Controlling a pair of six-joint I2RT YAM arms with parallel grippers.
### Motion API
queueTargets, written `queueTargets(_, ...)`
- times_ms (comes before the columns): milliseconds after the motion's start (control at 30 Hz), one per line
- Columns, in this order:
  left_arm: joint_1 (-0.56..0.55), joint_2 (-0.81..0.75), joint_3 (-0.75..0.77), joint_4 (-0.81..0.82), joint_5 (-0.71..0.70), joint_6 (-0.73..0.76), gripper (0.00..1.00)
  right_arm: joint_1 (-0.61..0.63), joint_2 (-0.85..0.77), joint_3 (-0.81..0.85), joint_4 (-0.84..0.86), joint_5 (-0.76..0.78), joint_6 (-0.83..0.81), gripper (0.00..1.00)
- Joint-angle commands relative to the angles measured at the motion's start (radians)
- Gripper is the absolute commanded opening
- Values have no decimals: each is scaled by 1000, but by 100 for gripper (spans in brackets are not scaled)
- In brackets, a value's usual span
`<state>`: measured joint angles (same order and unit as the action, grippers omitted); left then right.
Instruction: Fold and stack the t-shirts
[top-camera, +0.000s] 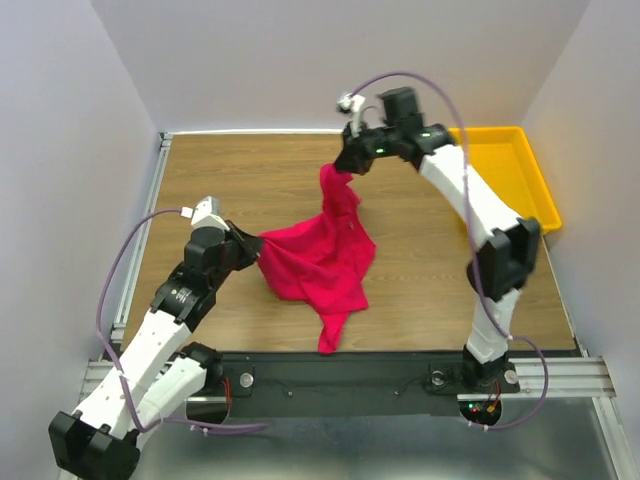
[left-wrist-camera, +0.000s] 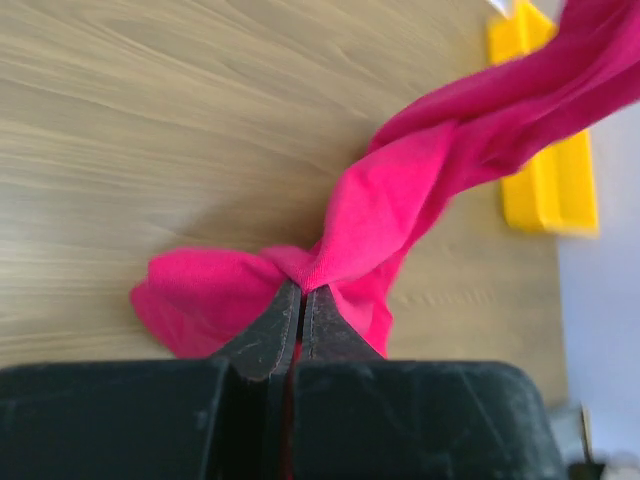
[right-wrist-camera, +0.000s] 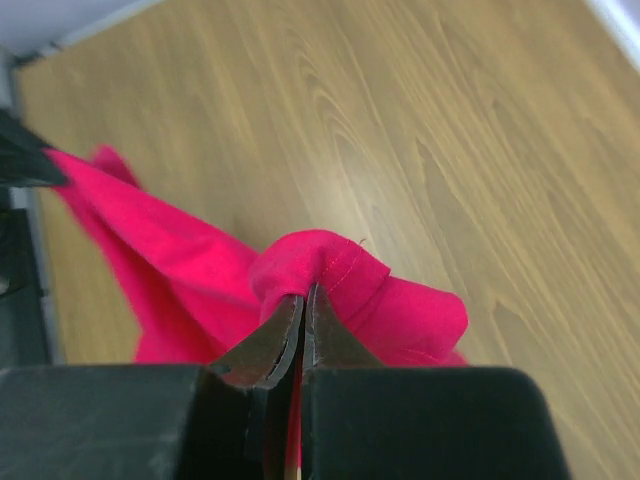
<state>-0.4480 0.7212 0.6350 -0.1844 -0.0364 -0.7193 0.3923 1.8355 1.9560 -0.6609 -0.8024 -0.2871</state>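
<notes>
A crimson-pink t-shirt (top-camera: 322, 257) hangs bunched over the middle of the wooden table, held up between both arms. My left gripper (top-camera: 255, 243) is shut on its left edge; in the left wrist view the fabric (left-wrist-camera: 380, 215) bulges out from the pinched left gripper (left-wrist-camera: 301, 290). My right gripper (top-camera: 343, 167) is shut on a hemmed edge at the shirt's far top, and the right wrist view shows that stitched fold (right-wrist-camera: 320, 265) wrapped over the closed right gripper (right-wrist-camera: 304, 293). A loose tail of the shirt (top-camera: 332, 335) trails toward the table's near edge.
A yellow tray (top-camera: 512, 170) stands at the far right corner of the table (top-camera: 230, 180), also seen in the left wrist view as the yellow tray (left-wrist-camera: 545, 180). White walls close in the left, far and right sides. A black rail runs along the near edge.
</notes>
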Motion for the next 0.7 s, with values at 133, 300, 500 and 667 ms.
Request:
queueTargets(133,199,38,-34,77,-126,9,0,138,326,264,82,446,77,4)
queueTargets(300,278,107,2,76,-126,58,61,138,329,226,106,555,94,68)
queueTargets(500,281,112,124,26,-175,167,80,94,174,3,135,482,33,83)
queueTargets(667,281,125,157,57,118,265,85,59,16,-331,132,221,-23,83)
